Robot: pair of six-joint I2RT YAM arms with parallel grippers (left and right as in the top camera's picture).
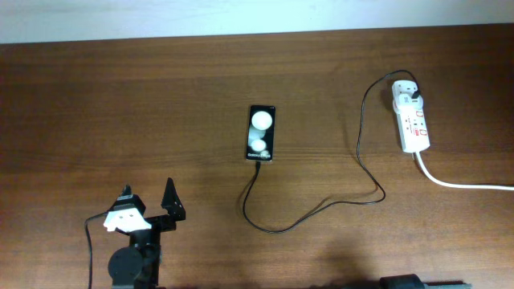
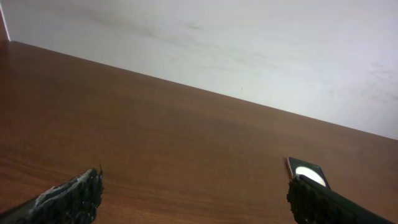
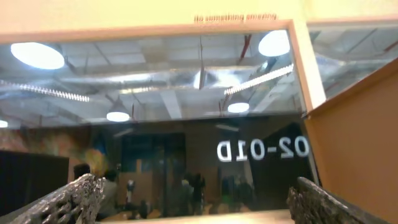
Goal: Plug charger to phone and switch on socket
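Observation:
The black phone (image 1: pixel 261 133) lies back up at the table's middle, two white discs on it; its top end shows in the left wrist view (image 2: pixel 306 172). The thin black charger cable (image 1: pixel 317 210) runs from the white adapter (image 1: pixel 406 98) on the socket (image 1: pixel 413 120) at the far right, loops down and ends at the phone's near edge (image 1: pixel 259 164). My left gripper (image 1: pixel 149 201) is open and empty at the front left, well short of the phone; its fingers (image 2: pixel 196 196) frame bare table. My right gripper (image 3: pixel 196 199) is open, pointing up at a window, away from the table.
A thick white cord (image 1: pixel 466 184) leaves the socket toward the right edge. The brown wooden table (image 1: pixel 120 104) ends at a pale wall at the back. Part of the right arm's base (image 1: pixel 409 282) shows at the bottom edge.

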